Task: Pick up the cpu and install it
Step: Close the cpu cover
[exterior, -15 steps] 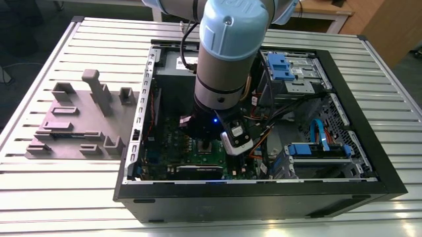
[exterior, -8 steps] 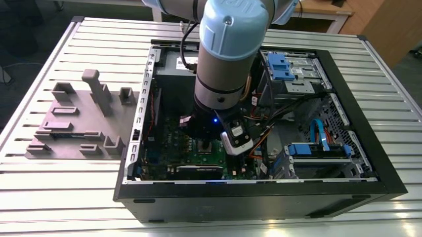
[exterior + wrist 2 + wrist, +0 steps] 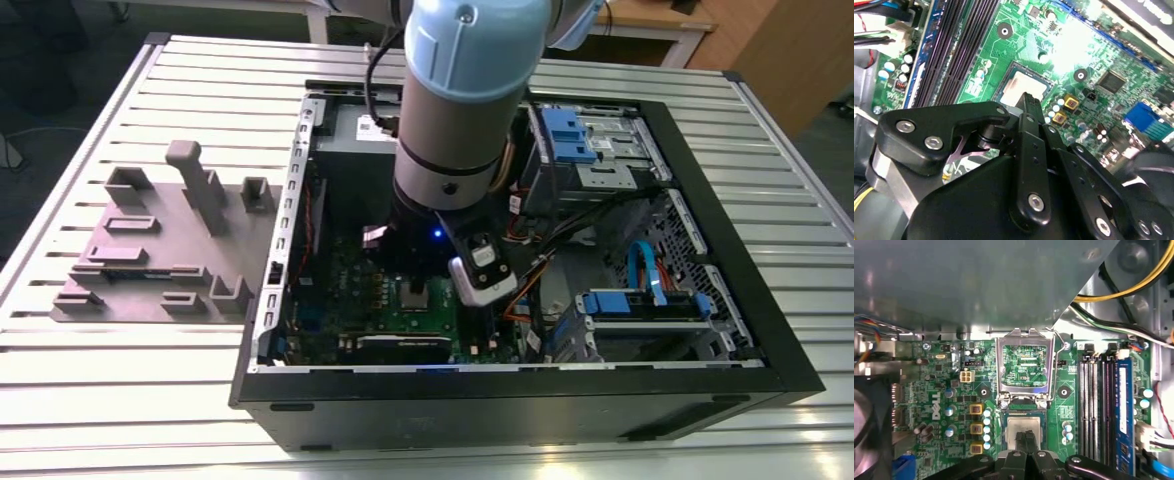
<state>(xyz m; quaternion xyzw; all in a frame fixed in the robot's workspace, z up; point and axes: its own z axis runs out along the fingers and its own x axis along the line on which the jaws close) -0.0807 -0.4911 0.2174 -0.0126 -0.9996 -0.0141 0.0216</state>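
On the exterior view's left, a grey tray (image 3: 134, 260) of holders sits on the slatted table (image 3: 107, 370), well apart from the work. Beside it lies the open computer case (image 3: 534, 400), and the arm (image 3: 461, 100) reaches straight down into it over the green circuit board (image 3: 340, 300).

The gripper (image 3: 419, 292) is low over the board's socket. In the first wrist view its fingers (image 3: 1021, 445) are pressed together with barely a line between them, and the gripper (image 3: 1026, 434) has its tips resting on or just over the cpu (image 3: 1026, 424) – which of the two I cannot tell. They pinch nothing. The cpu lies flat and square inside the socket; the second wrist view shows its pale top (image 3: 1021, 85) just past the fingertip (image 3: 1030, 102).

So the pick-up and the placing look done. What seems left is the locking: the socket's metal hold-down frame (image 3: 1000, 365) stands flipped open behind the cpu, not closed over it.

Further along in the first wrist view are the memory slots (image 3: 1094, 405), and on the exterior view's right – clear of the arm – the drive bays (image 3: 627, 300) with blue tabs.
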